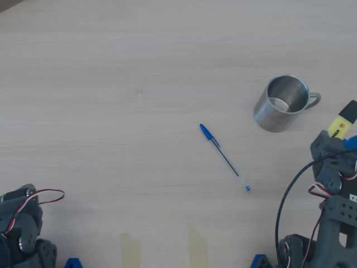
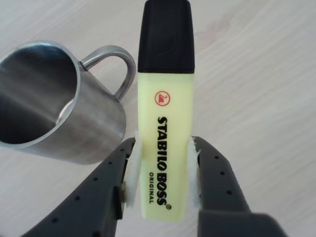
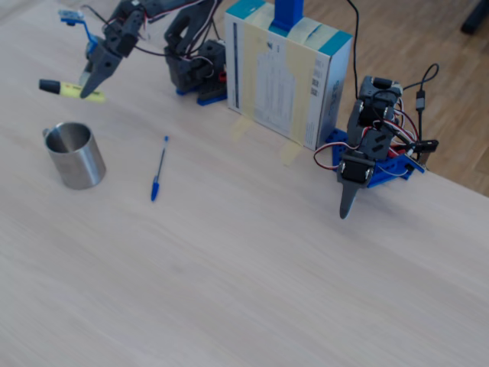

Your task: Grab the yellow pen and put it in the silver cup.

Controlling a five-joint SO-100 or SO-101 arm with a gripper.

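The pincer is clamped on the short, thick yellow highlighter pen with the black cap, its white-padded fingers pressing the lower half of the flat body while the capped end juts forward. In the fixed view the pen hangs clear of the pale wood-grain table, roughly level, above and just beyond the shiny brushed-steel cylindrical cup with the small loop handle. From overhead the pen sits to the right of the cup, on the handle side, not over the mouth.

The risks, as I judge them:

- The pen lies nearly horizontal — let go like this, it would likely strike the rim or handle and bounce off rather than drop in. It needs tipping cap-down first.
- The wrist view shows the cup's handle just beside the pen; a sideways move at this height could clip it and shove or topple the cup.
- The grip is near the pen's tail, so a knock on the long free end could twist it between the pads.

The thin blue-capped ballpoint pen lies well apart from the cup — no obstacle.
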